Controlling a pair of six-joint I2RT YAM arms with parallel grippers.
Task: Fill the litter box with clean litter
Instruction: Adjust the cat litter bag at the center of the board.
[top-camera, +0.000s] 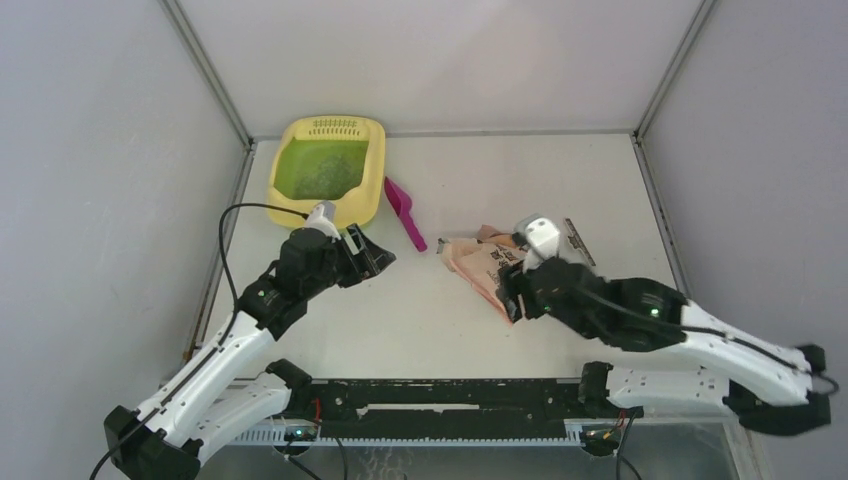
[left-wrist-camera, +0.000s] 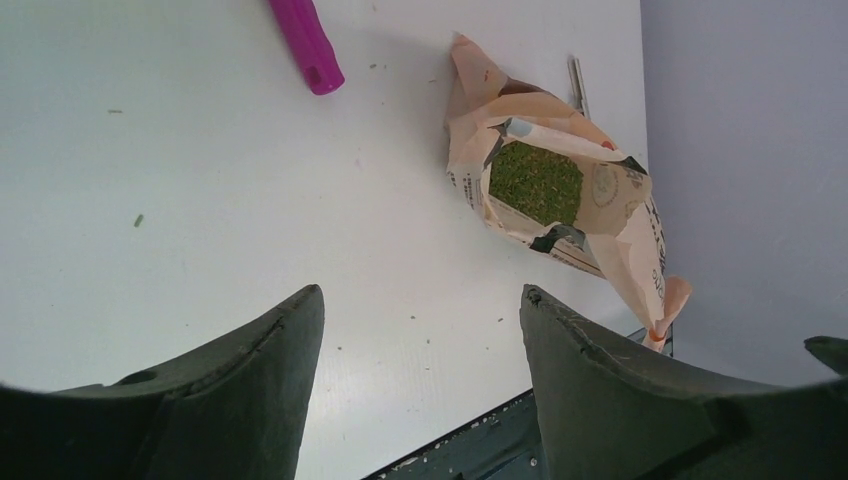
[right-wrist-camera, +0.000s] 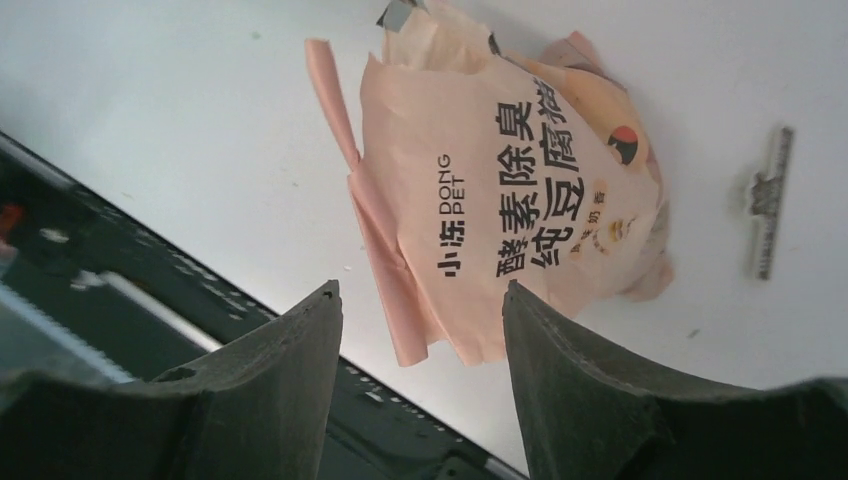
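The pale yellow litter box (top-camera: 375, 185) stands at the back left, its green floor covered by a speckled layer of clean litter (top-camera: 322, 168). More litter (left-wrist-camera: 537, 182) shows through the torn mouth of a peach printed bag (top-camera: 478, 262) lying mid-table. My left gripper (top-camera: 375, 255) hangs open and empty over bare table, just in front of the box; in its wrist view its tips (left-wrist-camera: 420, 295) frame only scattered grains. My right gripper (top-camera: 508, 292) is open at the bag's near end. The bag (right-wrist-camera: 500, 200) lies just beyond its tips (right-wrist-camera: 420, 290), not between them.
A magenta scoop (top-camera: 404, 212) lies between box and bag; its handle (left-wrist-camera: 305, 45) shows in the left wrist view. A thin metal strip (top-camera: 578, 240) rests right of the bag. Grey walls enclose the table; the dark base rail (top-camera: 450, 400) runs along the near edge.
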